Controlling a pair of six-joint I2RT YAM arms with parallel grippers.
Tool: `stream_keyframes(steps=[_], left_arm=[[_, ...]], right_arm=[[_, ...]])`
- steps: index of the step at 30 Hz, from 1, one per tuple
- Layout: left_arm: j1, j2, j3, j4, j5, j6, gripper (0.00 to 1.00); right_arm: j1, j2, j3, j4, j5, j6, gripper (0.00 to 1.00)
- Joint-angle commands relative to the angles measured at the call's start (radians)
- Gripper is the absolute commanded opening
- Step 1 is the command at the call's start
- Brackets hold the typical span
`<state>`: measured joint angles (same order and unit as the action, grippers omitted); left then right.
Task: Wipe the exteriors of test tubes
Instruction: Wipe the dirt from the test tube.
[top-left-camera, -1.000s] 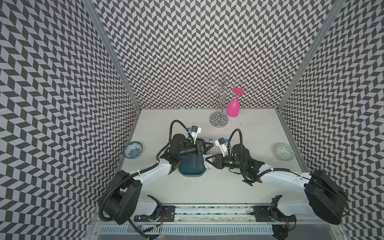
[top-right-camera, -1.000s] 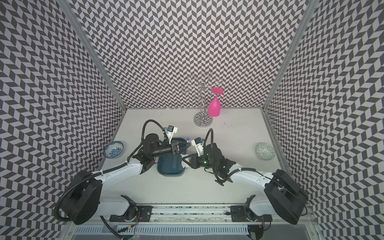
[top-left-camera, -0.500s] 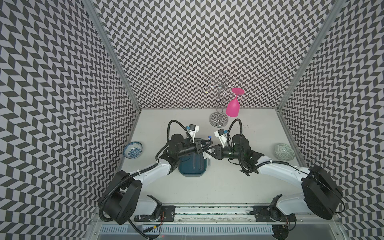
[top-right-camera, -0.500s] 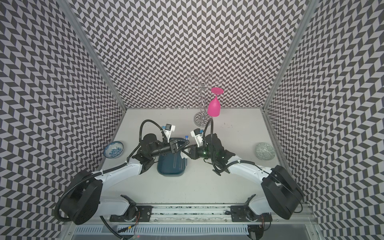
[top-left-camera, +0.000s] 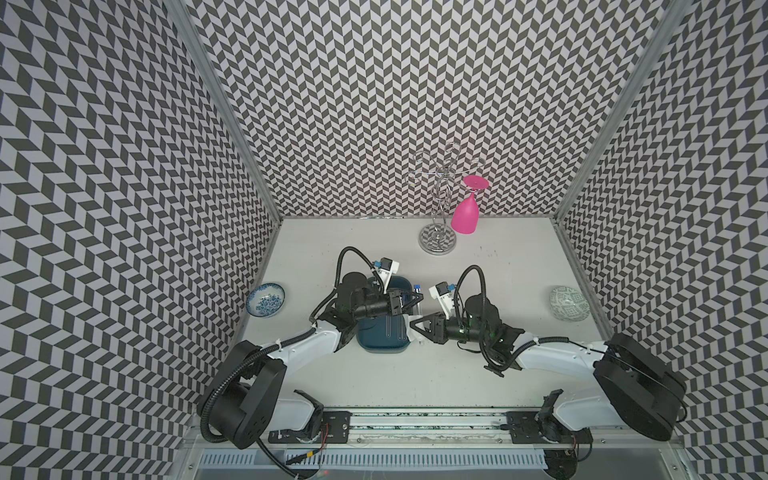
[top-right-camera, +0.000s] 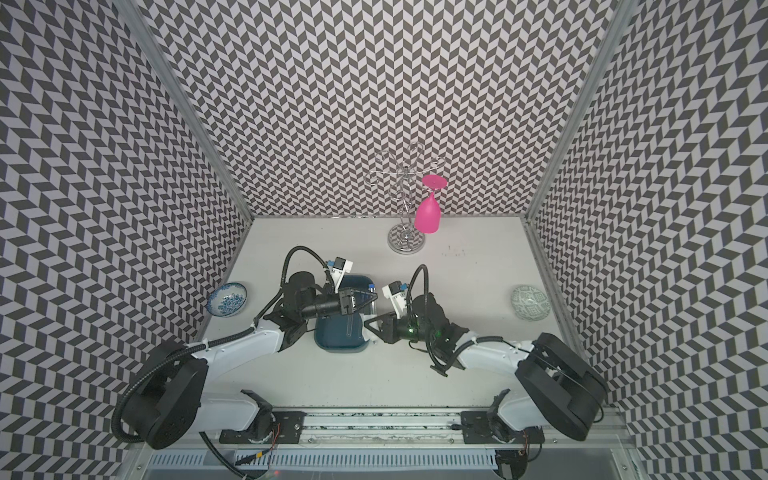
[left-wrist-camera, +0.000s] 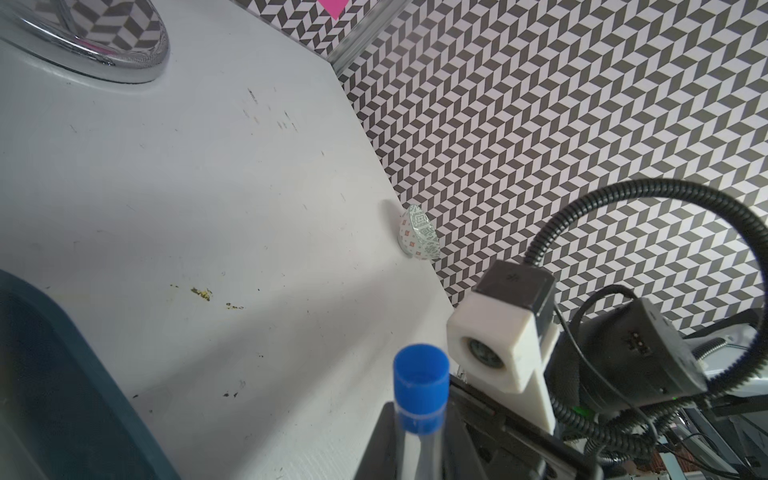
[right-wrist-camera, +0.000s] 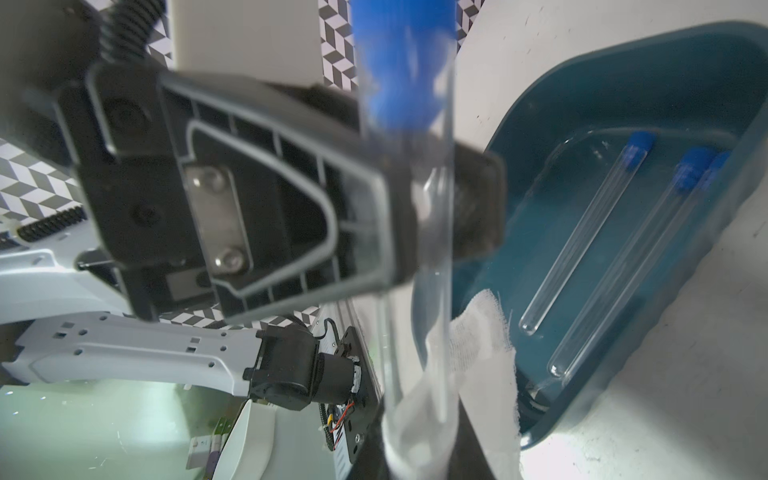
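**Capped tube gripped at the tray's edge, cloth on its rounded end**

The left end effector (top-left-camera: 415, 298) is clamped on one test tube (left-wrist-camera: 419, 399), part-way down from its blue cap. It holds the tube just beside the right rim of the teal tray (top-left-camera: 384, 348). The right end effector (top-left-camera: 415, 326) is closed on a white cloth (right-wrist-camera: 486, 345), which wraps the tube's rounded end. Three more test tubes (right-wrist-camera: 582, 241) lie side by side in the tray on the desk (top-left-camera: 415, 374).
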<state>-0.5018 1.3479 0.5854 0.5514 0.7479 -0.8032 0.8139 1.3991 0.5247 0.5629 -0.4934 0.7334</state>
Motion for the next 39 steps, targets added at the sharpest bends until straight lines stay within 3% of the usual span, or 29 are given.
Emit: stream_keyframes(steps=[1, 14, 24, 29, 39], left_arm=[[0.022, -0.028, 0.011, 0.088, -0.010, -0.016, 0.17], [0.026, -0.063, -0.012, 0.102, -0.006, -0.033, 0.17], [0.050, -0.063, -0.014, 0.112, 0.000, -0.037, 0.17], [0.057, -0.060, -0.016, 0.112, 0.008, -0.037, 0.18], [0.057, -0.081, -0.023, 0.096, 0.013, -0.039, 0.18]], right_arm=[[0.006, 0.008, 0.019, -0.034, 0.020, 0.002, 0.18], [-0.113, 0.101, 0.321, -0.174, -0.081, -0.119, 0.18], [0.030, 0.032, 0.019, 0.028, -0.011, 0.047, 0.18], [0.057, 0.025, -0.040, 0.066, 0.003, 0.081, 0.18], [-0.054, 0.090, 0.271, -0.113, -0.033, -0.083, 0.18]])
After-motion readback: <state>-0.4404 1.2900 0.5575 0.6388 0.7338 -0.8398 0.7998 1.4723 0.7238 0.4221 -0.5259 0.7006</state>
